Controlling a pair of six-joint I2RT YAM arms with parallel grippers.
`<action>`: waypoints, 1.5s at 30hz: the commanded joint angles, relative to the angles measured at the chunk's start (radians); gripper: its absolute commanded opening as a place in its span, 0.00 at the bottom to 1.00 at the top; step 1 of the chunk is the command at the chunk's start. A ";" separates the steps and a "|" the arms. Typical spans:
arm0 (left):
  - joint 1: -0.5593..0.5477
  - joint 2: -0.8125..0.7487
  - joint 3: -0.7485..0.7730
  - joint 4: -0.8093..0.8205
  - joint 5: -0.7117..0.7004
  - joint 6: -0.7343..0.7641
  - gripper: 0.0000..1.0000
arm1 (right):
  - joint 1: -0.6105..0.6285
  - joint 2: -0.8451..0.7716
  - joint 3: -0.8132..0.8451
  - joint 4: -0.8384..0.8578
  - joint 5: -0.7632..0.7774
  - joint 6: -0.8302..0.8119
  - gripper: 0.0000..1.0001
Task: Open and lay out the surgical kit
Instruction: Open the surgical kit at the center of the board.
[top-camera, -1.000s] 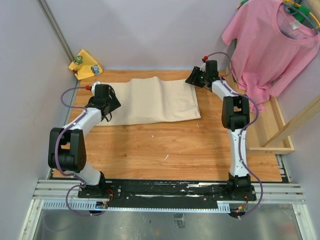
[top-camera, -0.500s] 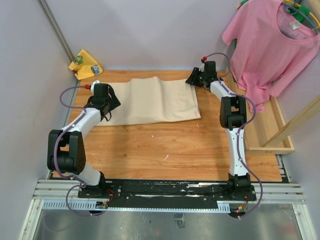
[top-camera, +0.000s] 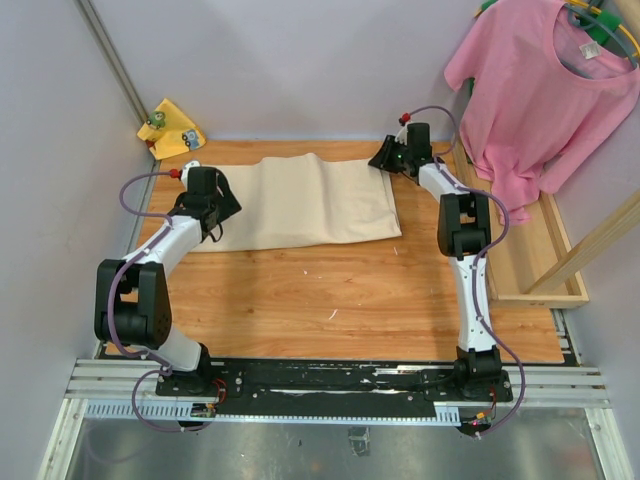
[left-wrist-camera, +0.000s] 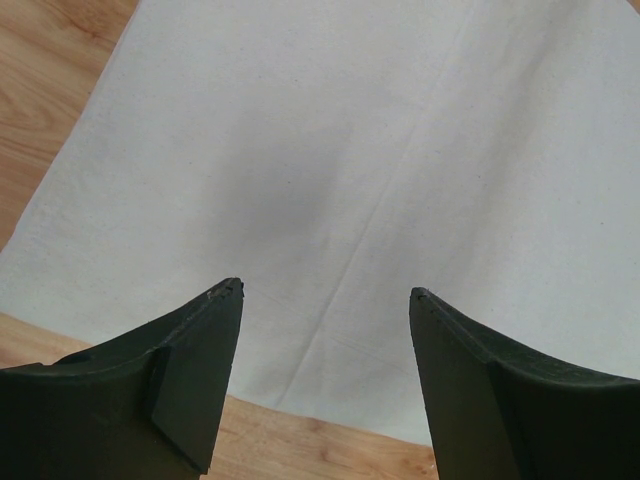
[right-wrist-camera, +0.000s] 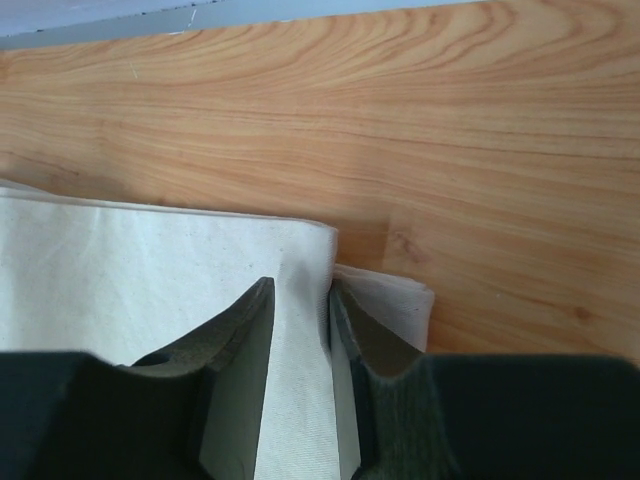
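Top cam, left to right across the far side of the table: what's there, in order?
yellow cloth → left gripper → beige cloth wrap → right gripper → pink T-shirt

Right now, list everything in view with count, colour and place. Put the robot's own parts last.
beige cloth wrap: one, beige, folded flat on the far half of the table
table: one, light wood, under the wrap
yellow cloth: one, yellow, far left corner
pink T-shirt: one, pink, hanging at the far right
wooden frame: one, pale wood, right of the table, below the T-shirt
base rail: one, silver, near edge
left arm: one, white and black, near left
right arm: one, white and black, near right
left hand: one, black, open above the wrap's left part
right hand: one, black, jaws nearly together at the wrap's far right corner, grip unclear
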 joint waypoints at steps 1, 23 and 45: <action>0.002 -0.011 0.020 0.017 -0.001 0.012 0.72 | 0.016 -0.013 -0.036 0.067 -0.041 0.006 0.27; 0.002 0.012 0.165 0.014 0.268 -0.073 0.99 | 0.090 -0.395 -0.419 0.248 -0.075 0.002 0.01; 0.065 0.382 0.413 0.086 0.437 -0.396 0.99 | 0.319 -0.962 -1.053 0.349 -0.111 -0.035 0.01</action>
